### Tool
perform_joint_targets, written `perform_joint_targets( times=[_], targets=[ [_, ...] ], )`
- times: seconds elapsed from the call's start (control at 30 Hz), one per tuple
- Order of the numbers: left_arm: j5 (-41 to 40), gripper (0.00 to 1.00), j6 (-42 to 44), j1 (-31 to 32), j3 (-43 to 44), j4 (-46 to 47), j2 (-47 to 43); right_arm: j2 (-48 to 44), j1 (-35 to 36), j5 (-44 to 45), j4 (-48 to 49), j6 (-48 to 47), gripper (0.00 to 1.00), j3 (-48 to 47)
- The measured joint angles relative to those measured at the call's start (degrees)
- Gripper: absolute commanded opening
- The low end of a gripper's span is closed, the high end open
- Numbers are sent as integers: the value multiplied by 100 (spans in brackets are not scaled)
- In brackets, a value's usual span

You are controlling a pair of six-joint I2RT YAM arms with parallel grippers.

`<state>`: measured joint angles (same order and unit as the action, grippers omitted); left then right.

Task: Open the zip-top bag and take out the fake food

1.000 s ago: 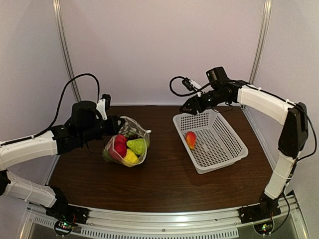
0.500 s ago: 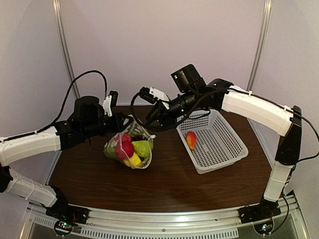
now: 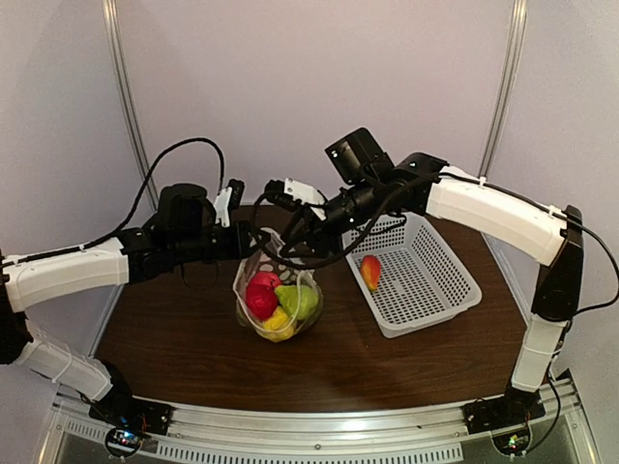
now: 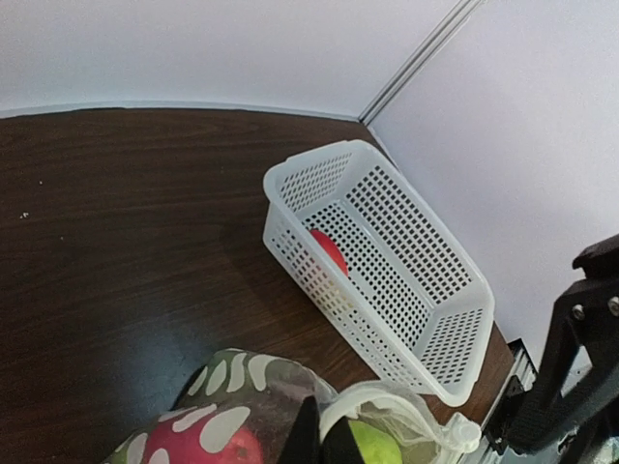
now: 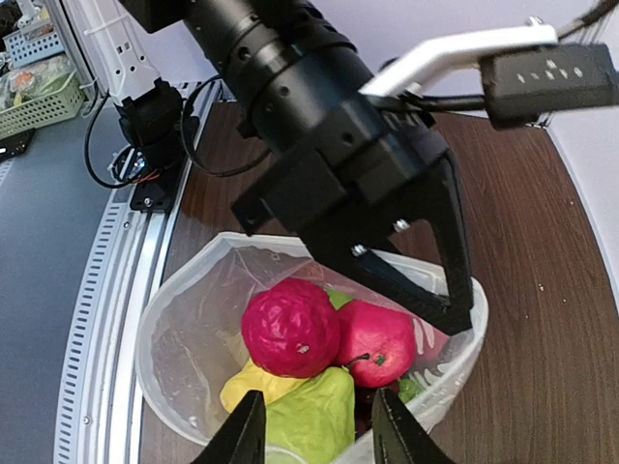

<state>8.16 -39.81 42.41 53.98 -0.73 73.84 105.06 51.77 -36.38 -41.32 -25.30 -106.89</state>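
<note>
Fruit crowds the bottom of the zip-top bag, which stands mouth upward near the middle of the table, left of the basket. We count the fake food inside as two red round pieces, a yellow one, a green one and more green and dark pieces beneath, heaped together. The right wrist view looks straight down through the open mouth onto them. Whether the bag's bottom rests on the wood or hangs just above it we cannot tell.

The left gripper reaches in from the left with its fingers pressed together on the left side of the bag's rim. In the right wrist view its two black fingers converge to a point on the plastic edge. In its own camera they pinch a fold of dotted plastic at the bottom of the frame.

The right gripper comes in from the right and is poised at the bag's mouth with its fingers spread. Its two black fingertips sit on either side of the green piece. We cannot tell whether they touch fruit or plastic.

One orange-red piece lies in the basket, toward its left side, apart from the bag.
</note>
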Motion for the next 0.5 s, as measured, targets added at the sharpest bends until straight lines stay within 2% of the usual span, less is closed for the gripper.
perform_joint_targets(
  times=[0.2, 0.5],
  targets=[
    [22, 0, -57, -96, -22, 87, 337, 162, 350, 175, -203, -466, 53, 2],
    [212, 0, -74, -343, -22, 313, 516, 632, 741, 1126, -267, -1110, 52, 33]
  ],
)
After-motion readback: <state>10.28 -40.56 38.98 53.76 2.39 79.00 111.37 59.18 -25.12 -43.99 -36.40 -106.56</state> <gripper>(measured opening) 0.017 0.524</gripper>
